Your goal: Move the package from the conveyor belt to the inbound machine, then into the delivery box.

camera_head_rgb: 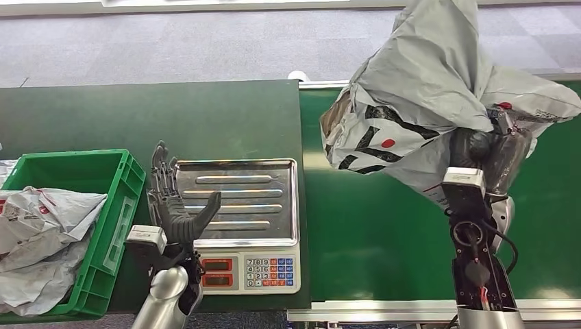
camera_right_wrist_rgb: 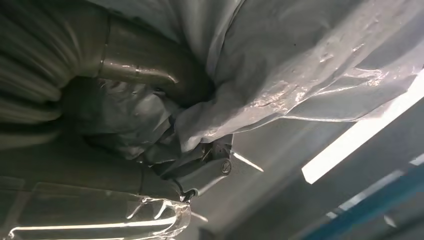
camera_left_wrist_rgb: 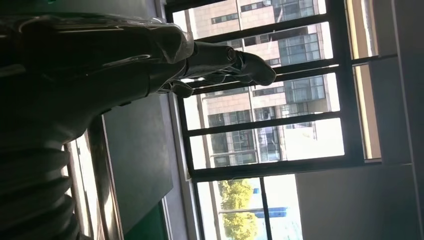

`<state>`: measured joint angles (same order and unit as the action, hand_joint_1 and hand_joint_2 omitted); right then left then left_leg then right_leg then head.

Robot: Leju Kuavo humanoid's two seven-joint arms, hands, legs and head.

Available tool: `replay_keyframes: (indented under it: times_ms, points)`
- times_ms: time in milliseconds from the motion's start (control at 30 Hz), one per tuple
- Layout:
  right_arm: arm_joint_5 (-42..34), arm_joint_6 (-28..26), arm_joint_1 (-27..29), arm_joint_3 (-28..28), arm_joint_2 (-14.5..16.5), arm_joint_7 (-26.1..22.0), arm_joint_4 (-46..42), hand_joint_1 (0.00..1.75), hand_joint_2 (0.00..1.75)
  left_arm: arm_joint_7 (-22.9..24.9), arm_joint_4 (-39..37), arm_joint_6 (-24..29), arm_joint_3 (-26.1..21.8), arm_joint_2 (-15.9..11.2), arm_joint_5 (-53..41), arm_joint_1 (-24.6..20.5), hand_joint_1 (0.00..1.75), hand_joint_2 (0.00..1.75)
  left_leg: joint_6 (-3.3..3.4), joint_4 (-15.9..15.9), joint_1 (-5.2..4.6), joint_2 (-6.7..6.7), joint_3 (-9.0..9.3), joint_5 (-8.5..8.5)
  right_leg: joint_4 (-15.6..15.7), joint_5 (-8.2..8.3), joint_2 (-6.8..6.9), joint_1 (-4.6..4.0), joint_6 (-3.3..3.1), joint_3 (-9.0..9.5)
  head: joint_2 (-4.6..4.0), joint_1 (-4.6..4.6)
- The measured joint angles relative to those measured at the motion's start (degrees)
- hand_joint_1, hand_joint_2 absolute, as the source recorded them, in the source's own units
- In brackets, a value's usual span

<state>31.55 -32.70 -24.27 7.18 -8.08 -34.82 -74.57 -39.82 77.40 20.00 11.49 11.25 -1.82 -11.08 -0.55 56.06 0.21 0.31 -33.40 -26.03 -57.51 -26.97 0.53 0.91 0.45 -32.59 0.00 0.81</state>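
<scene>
1. Head view: the grey package (camera_head_rgb: 425, 89) is grasped by the right hand (camera_head_rgb: 490, 151) and is held up above the green conveyor belt (camera_head_rgb: 384, 233); most of the bag is seen above and to the left of the fingers. The left hand (camera_head_rgb: 175, 205) is released, its fingers spread and raised at the left edge of the scale (camera_head_rgb: 240, 219), touching nothing. A green box (camera_head_rgb: 113, 205) with grey bags is placed just left of these fingers.
2. Left wrist view: the left hand (camera_left_wrist_rgb: 150, 65) is shown with nothing in it; windows (camera_left_wrist_rgb: 270, 125) are seen beyond the fingers.
3. Right wrist view: the crumpled package (camera_right_wrist_rgb: 300, 60) is clenched by the right hand (camera_right_wrist_rgb: 150, 75).
</scene>
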Motion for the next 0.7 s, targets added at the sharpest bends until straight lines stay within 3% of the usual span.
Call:
replay_keyframes:
  times_ms: [200,367,567,700]
  points:
    - [10.35,0.64,-1.43,5.86,3.22,2.92,-1.26,1.75,1.75,0.00,2.67,-0.55,-0.57,0.31,1.00,0.42,0.00,1.75,-0.01,-0.04,0.01,0.04,0.04,0.03,0.00,0.01,-0.03,-0.02,-0.01,0.07,0.00,-0.01]
    - [20.57,2.13,-6.75,14.40,7.17,4.20,11.96,1.75,1.75,0.00,4.17,-1.24,-1.70,0.95,1.73,0.43,0.00,1.75,0.01,-0.03,0.01,0.05,0.11,0.08,-0.01,0.04,-0.04,-0.02,-0.04,0.09,0.00,0.00]
    - [23.07,6.29,-14.17,21.82,11.88,5.43,28.36,1.75,1.75,0.00,4.43,0.02,-3.13,1.68,2.20,0.33,0.00,1.75,0.02,-0.02,0.01,0.04,0.06,0.09,-0.02,0.04,-0.02,-0.02,-0.04,0.04,0.00,-0.01]
    - [23.69,5.53,-17.65,25.50,14.48,4.78,36.18,1.75,1.75,0.00,4.35,-0.66,-3.49,1.87,2.30,0.29,0.00,1.75,0.02,-0.01,0.01,0.03,0.03,0.08,-0.02,0.03,-0.01,-0.02,-0.04,0.01,0.00,-0.02]
